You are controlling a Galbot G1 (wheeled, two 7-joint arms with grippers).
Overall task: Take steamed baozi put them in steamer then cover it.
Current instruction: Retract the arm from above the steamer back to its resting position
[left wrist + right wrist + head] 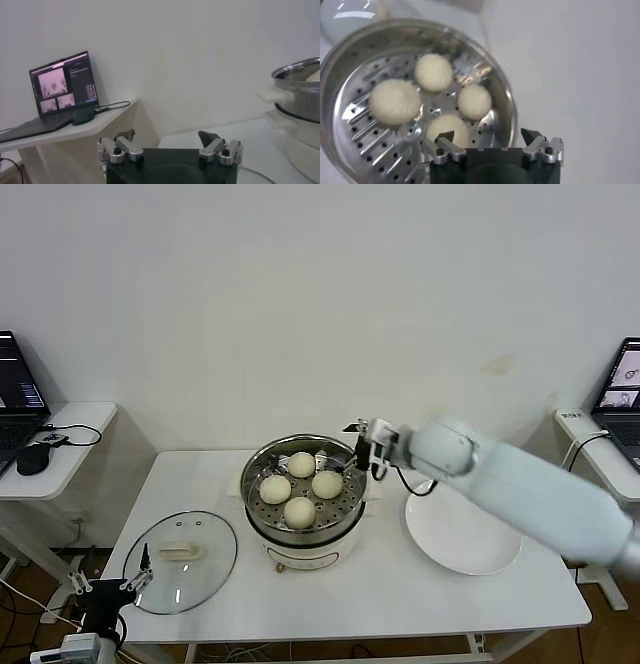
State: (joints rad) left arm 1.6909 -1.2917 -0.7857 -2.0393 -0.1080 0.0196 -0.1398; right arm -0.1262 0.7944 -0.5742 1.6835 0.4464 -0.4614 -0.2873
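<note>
Four baozi (301,486) are sitting in the steamer (305,529) at frame centre. The right tool (358,450) is hovering open over its right rim; the left tool (140,569), open, is idling lower left.

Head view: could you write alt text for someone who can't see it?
Four baozi sit in a steamer on a white table, the right claw open at its rim. A glass lid lies left, a plate right.
</note>
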